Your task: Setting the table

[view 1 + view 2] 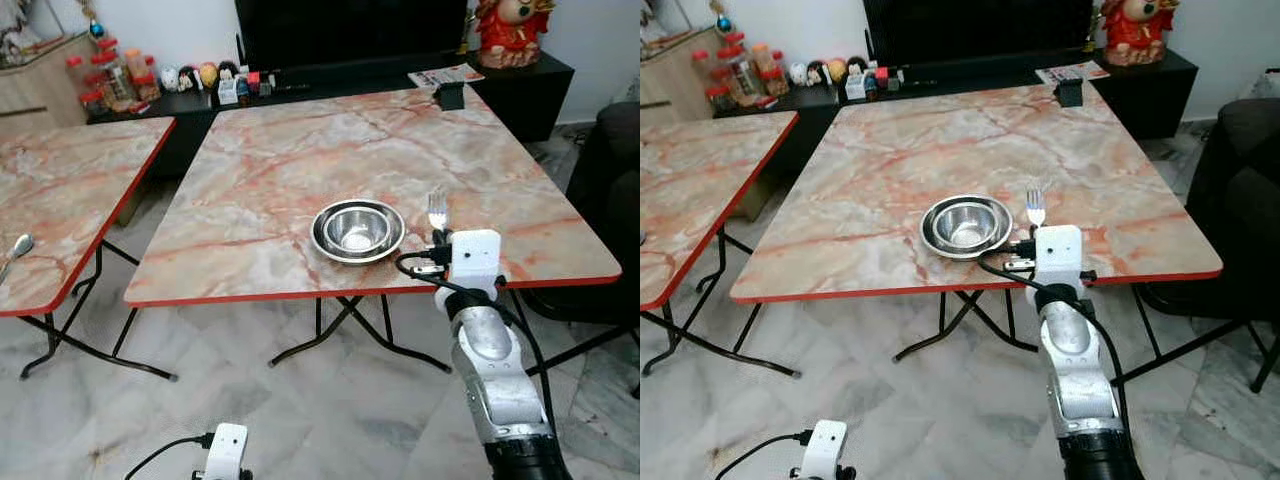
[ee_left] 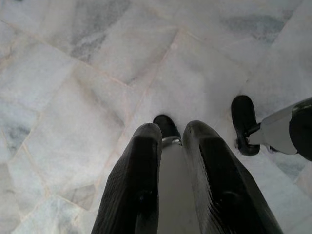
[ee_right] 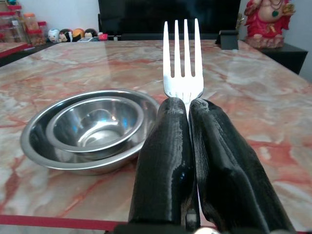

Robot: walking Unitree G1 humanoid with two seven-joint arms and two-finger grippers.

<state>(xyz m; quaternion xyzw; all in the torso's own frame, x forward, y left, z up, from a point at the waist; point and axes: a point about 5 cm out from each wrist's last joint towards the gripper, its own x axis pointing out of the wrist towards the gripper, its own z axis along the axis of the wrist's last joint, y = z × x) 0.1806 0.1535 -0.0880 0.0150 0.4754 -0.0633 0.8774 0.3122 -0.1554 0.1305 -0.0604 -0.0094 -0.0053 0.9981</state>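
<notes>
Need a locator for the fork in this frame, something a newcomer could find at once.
Start at the big marble-patterned table with the red edge, in front of the black TV cabinet. Near its front edge sit two nested steel bowls; just right of them the right claw holds the fork, tines pointing away. It is the only cutlery at this table.

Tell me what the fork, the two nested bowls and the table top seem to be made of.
Fork: polished metal, probably stainless steel, bright and reflective. It is held in the right gripper.
Nested bowls: likewise shiny steel, mirroring the light.
Table top: glossy marble pattern with a red edge, more likely printed laminate than stone.
</notes>
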